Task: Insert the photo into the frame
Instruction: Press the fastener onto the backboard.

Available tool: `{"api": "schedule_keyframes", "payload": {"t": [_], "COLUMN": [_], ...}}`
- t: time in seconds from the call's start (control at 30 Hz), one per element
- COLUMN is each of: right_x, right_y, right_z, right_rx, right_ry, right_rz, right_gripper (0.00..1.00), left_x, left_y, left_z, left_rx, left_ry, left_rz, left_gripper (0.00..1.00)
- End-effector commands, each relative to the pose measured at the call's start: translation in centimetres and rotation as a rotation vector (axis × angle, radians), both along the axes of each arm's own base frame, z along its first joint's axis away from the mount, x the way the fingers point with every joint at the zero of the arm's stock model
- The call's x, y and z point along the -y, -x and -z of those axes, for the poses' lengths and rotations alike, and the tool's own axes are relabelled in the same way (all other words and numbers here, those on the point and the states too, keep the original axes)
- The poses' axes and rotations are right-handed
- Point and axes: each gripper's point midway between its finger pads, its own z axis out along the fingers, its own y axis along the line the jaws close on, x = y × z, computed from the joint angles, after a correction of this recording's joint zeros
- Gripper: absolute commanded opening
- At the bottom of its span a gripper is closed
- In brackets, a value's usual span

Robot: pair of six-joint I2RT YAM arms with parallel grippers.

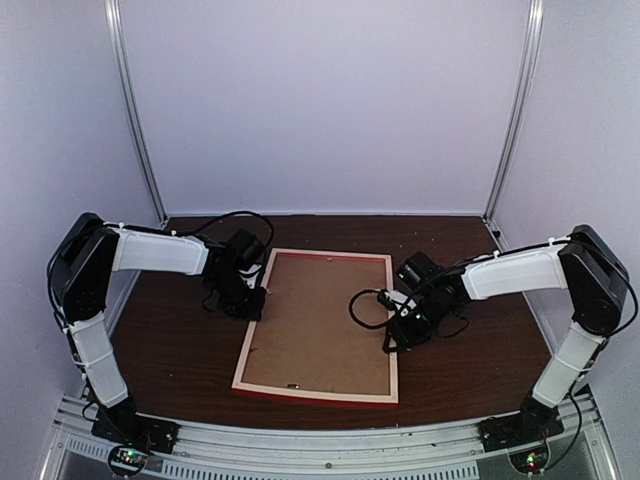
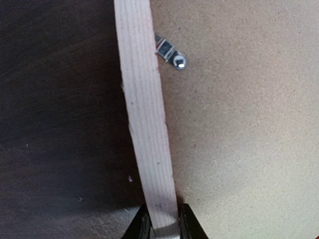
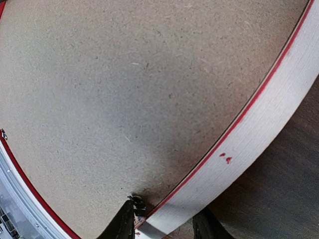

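The frame [image 1: 315,393] lies face down on the table, pale wood up and red on its outer edge. The plain brown backing board [image 1: 320,320] fills it. The photo is hidden. My left gripper [image 1: 258,298] grips the frame's left strip; in the left wrist view the jaws [image 2: 163,224] close on the pale strip [image 2: 144,109]. My right gripper [image 1: 393,335] is at the right strip. In the right wrist view its jaws [image 3: 164,226] straddle the pale strip [image 3: 254,134], one finger on the board [image 3: 124,89] side and one outside.
A small metal turn clip [image 2: 172,55] sits on the backing board next to the left strip. The dark wooden table [image 1: 170,350] surrounds the frame. White walls enclose the back and sides. A metal rail runs along the near edge.
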Motion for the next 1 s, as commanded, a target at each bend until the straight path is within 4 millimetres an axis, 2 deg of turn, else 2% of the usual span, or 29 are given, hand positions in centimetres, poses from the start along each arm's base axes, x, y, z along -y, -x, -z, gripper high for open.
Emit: {"api": "schedule_keyframes", "payload": {"t": [0.0, 0.2, 0.37, 0.53, 0.67, 0.87, 0.97], "right_x": [2.6, 2.4, 1.4, 1.3, 2.1, 2.9, 2.4], "right_y": [-0.8, -0.7, -1.6, -3.8, -6.1, -10.6, -12.0], "right_z": [3.0, 2.9, 2.0, 0.9, 0.7, 0.4, 0.4], "right_rx": [0.041, 0.041, 0.035, 0.044, 0.057, 0.072, 0.071], "right_ry": [0.163, 0.158, 0.062, -0.003, 0.016, -0.007, -0.025], "right_rz": [0.016, -0.003, 0.05, 0.147, 0.243, 0.395, 0.41], "right_gripper": [0.38, 0.39, 0.45, 0.53, 0.57, 0.57, 0.56], "left_x": [2.1, 2.1, 2.1, 2.1, 2.1, 2.2, 2.4], "left_y": [1.9, 1.9, 2.0, 2.1, 2.4, 2.6, 2.8], "left_z": [0.2, 0.3, 0.3, 0.1, 0.1, 0.3, 0.4], "left_rx": [-0.045, -0.046, -0.047, -0.04, -0.036, -0.035, -0.035], "left_ry": [0.055, 0.054, 0.055, 0.052, 0.056, 0.06, 0.062], "left_rz": [0.08, 0.08, 0.08, 0.075, 0.067, 0.06, 0.059], "left_gripper": [0.2, 0.2, 0.2, 0.2, 0.2, 0.2, 0.2]}}
